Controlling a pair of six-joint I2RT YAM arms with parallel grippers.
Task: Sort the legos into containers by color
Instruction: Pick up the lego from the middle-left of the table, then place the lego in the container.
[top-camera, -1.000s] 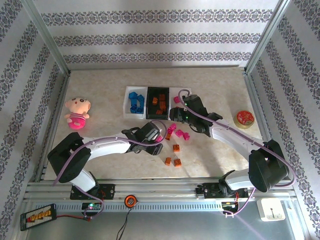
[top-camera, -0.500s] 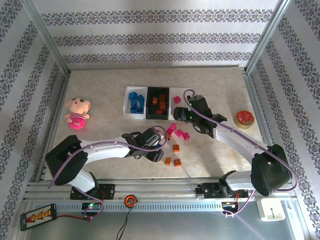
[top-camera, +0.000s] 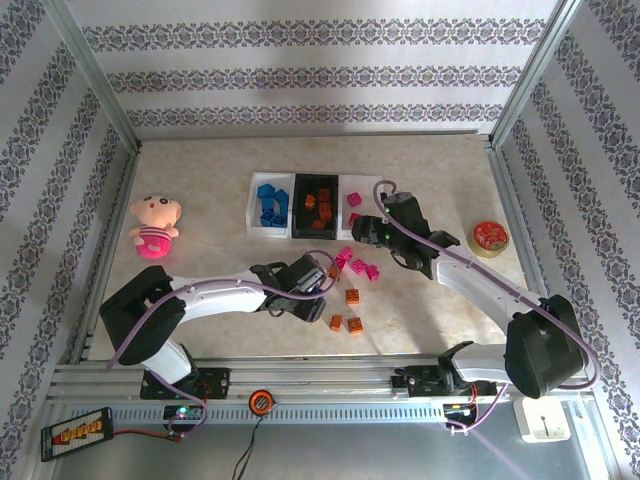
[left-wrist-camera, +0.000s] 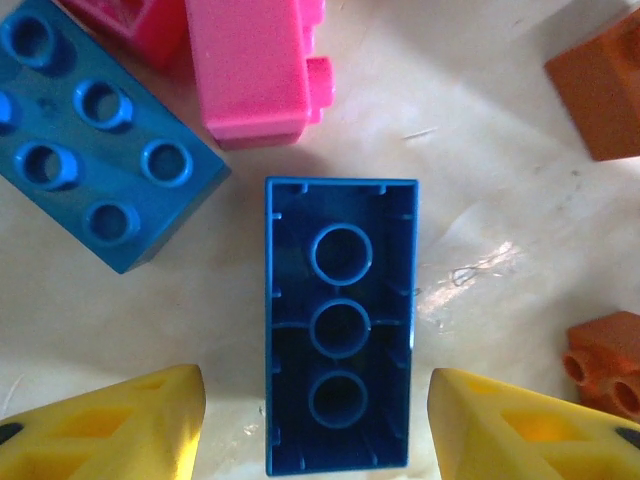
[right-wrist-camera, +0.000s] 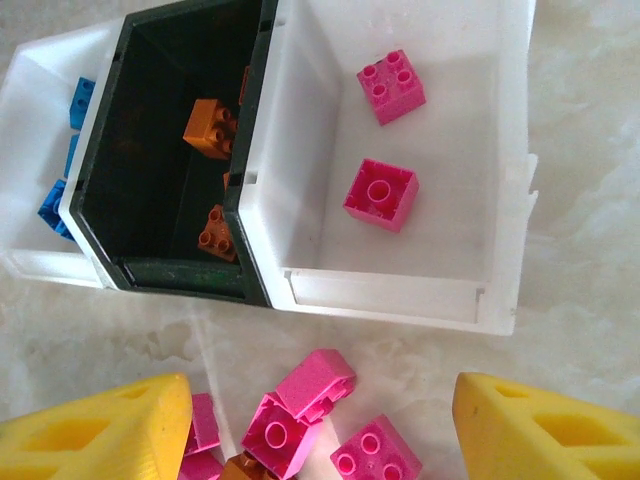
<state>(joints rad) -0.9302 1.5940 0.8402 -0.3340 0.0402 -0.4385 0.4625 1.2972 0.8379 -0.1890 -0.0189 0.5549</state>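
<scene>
Legos of three colours lie loose on the table (left-wrist-camera: 500, 200); the one between the left gripper's open fingers is an upturned blue lego (left-wrist-camera: 340, 330), hollow side up.

**Hazards (judgement)**
- Off-centre grip. The fingers (left-wrist-camera: 130, 430) flank only the 6 o'clock end of the brick. If they close there, the 12 o'clock end may droop or pivot during the lift.
- Skew. The gaps on each side look slightly unequal, so one pad may touch first and push the brick across the smooth surface.
- Neighbour contact. A second blue lego (left-wrist-camera: 95, 155) lies at 10 o'clock and a pink lego (left-wrist-camera: 255, 70) just beside the 12 o'clock end. Any advance toward 12 o'clock could nudge them.
- Arm interference. In the top view both wrists work near the same cluster and could cross paths.

**Position relative to the fingers**
- Left gripper (left-wrist-camera: 315, 385): jaws apart, not touching the brick. The brick's long axis runs 12 to 6 o'clock, with one finger at 8 o'clock and one at 4 o'clock.
- Right gripper (right-wrist-camera: 322, 400): jaws apart, holding nothing. Loose pink legos (right-wrist-camera: 300, 405) lie on the table between its fingers.
- The destination, the white tray holding blue bricks (top-camera: 252, 205), lies toward 12 o'clock of the left gripper in the top view.
</scene>
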